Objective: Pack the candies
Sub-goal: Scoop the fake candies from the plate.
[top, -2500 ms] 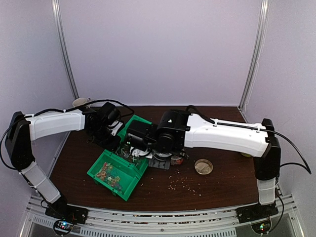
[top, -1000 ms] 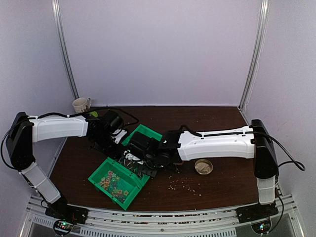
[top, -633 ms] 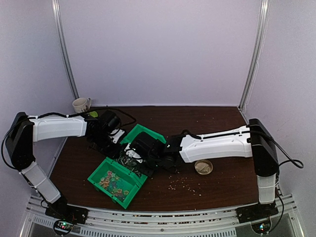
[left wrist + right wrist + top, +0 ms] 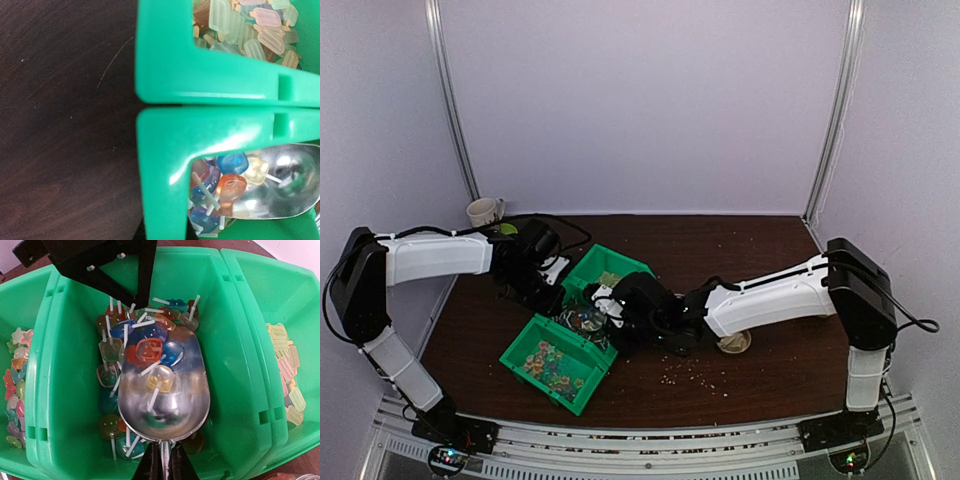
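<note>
Three green bins stand side by side. The middle bin [image 4: 65, 365] holds candies [image 4: 112, 350]: small lollipops of mixed colours on white sticks. My right gripper [image 4: 164, 452] is shut on the handle of a metal scoop [image 4: 165, 405], which lies in the middle bin with a few candies [image 4: 150, 350] in its bowl. My left gripper [image 4: 552, 285] clamps that bin's far wall, and its black fingers [image 4: 145, 270] show in the right wrist view. The left wrist view shows the bin's rim [image 4: 165, 150] and the scoop [image 4: 285, 175]. The scoop also shows in the top view [image 4: 584, 320].
The front bin [image 4: 582, 392] holds small star-shaped sweets [image 4: 15, 370]. The back bin [image 4: 582, 270] holds pale popsicle-shaped sweets [image 4: 287, 375]. A round gold lid [image 4: 732, 343] lies partly under the right arm. Pale crumbs [image 4: 690, 375] are scattered in front of it. A mug [image 4: 483, 212] stands at the back left.
My right arm has dropped low and reached left, bringing the scoop down into the middle bin. The bins have shifted slightly. The left arm has barely moved.
</note>
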Tool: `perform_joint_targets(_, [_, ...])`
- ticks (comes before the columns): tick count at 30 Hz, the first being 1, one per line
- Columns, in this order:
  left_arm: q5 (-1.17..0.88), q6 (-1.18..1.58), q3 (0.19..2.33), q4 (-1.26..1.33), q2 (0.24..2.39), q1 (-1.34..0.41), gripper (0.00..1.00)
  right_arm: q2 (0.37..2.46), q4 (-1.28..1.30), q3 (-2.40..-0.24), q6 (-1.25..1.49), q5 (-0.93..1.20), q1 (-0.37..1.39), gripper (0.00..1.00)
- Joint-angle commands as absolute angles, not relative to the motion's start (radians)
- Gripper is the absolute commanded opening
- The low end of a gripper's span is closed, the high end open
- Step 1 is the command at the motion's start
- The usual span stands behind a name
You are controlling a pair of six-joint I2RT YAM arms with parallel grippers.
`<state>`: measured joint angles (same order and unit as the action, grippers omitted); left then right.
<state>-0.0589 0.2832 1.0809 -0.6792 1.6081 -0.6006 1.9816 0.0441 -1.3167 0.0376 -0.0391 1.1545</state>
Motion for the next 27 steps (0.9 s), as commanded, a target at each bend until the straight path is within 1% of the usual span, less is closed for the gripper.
perform_joint_targets(1, [-0.234, 0.308, 1.133, -0.531, 1.536, -0.597, 0.0, 1.948, -0.128, -1.226, 0.055, 0.047, 1.152, 0.0])
perform_joint_targets(3, [-0.239, 0.308, 1.134, -0.531, 1.536, -0.594, 0.0, 1.948, -0.173, -1.207, 0.061, 0.045, 1.153, 0.0])
perform_joint_targets(10, [-0.231, 0.311, 1.133, -0.536, 1.537, -0.593, 0.0, 1.961, -0.191, -1.207, 0.053, -0.006, 1.153, 0.0])
perform_joint_targets(17, [-0.199, 0.323, 1.141, -0.569, 1.554, -0.576, 0.0, 1.89, -0.404, -1.055, 0.033, 0.007, 1.153, 0.0])
perform_joint_targets(27, [-0.184, 0.328, 1.14, -0.575, 1.554, -0.568, 0.0, 1.889, -0.424, -1.043, 0.031, -0.001, 1.153, 0.0])
